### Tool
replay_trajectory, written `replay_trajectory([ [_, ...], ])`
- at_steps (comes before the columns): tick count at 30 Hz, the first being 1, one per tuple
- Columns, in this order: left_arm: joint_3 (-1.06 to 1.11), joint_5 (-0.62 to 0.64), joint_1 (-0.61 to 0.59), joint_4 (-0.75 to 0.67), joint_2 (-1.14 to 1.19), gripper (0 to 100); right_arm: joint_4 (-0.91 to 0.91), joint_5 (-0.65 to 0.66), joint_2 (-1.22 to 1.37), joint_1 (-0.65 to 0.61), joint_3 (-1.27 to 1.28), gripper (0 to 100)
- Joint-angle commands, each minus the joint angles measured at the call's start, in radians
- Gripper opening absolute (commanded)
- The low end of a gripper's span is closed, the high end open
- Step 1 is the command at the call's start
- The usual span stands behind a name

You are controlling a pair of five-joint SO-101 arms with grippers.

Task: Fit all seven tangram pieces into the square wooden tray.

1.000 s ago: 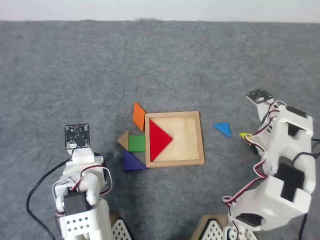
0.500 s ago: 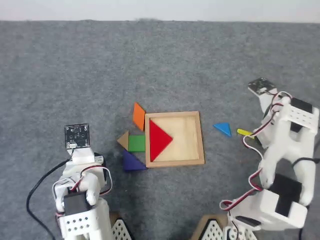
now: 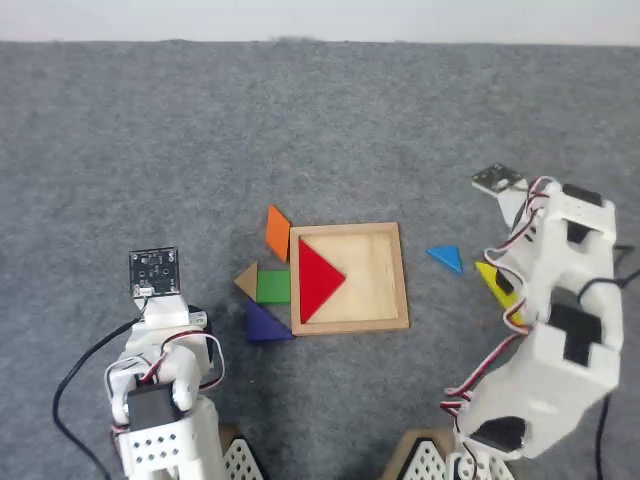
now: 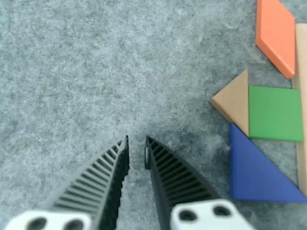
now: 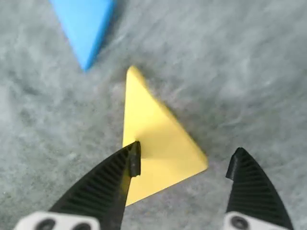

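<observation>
Your right claw (image 5: pixel 186 160) is spread over the yellow triangle (image 5: pixel 153 143), with one fingertip at its edge, perhaps touching. That piece lies on the bench (image 3: pixel 150 130) at 3 o'clock from the tray (image 3: pixel 402 285), beyond the light blue triangle (image 3: pixel 446 258). The red triangle (image 3: pixel 315 278) sits in the tray. Your left claw (image 4: pixel 136 143) is nearly pressed together and grips nothing. At the tray's 9 o'clock are the orange piece (image 3: pixel 277 232), tan triangle (image 3: pixel 247 281), green square (image 3: pixel 273 286) and dark blue triangle (image 3: pixel 264 324).

Red triangle (image 3: pixel 316 280) inside the wooden tray (image 3: pixel 378 272), light blue triangle (image 3: pixel 446 258) and yellow triangle (image 3: pixel 492 278) outside, right of it.
</observation>
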Motion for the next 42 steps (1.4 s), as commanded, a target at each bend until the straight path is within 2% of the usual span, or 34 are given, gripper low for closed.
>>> replay_trajectory([
  [1, -0.012, -0.006, -0.003, 0.005, -0.023, 5, -0.012, 0.015, 0.102, 0.038, -0.115, 27.7],
  [6, -0.012, -0.006, -0.003, 0.005, -0.023, 5, 0.039, 0.012, 0.14, 0.041, -0.124, 26.2],
  [10, -0.012, -0.006, -0.003, 0.005, -0.023, 5, 0.185, -0.002, 0.128, 0.048, -0.146, 17.8],
  [13, -0.012, -0.006, -0.003, 0.005, -0.023, 5, 0.193, -0.049, 0.111, 0.068, -0.147, 17.4],
  [20, -0.012, -0.006, -0.003, 0.005, -0.023, 5, 0.185, -0.055, 0.088, 0.136, -0.158, 17.6],
  [26, -0.012, -0.006, -0.003, 0.005, -0.023, 5, 0.14, -0.12, -0.079, 0.243, -0.146, 29.2],
  [31, -0.012, -0.006, -0.003, 0.005, -0.023, 5, 0.084, -0.126, -0.185, 0.255, -0.011, 29.6],
  [37, -0.012, -0.006, -0.003, 0.005, -0.023, 5, 0.025, -0.127, -0.199, 0.15, 0.132, 30.7],
  [42, -0.012, -0.006, -0.003, 0.005, -0.023, 5, -0.001, -0.199, -0.205, 0.082, 0.146, 41.6],
])
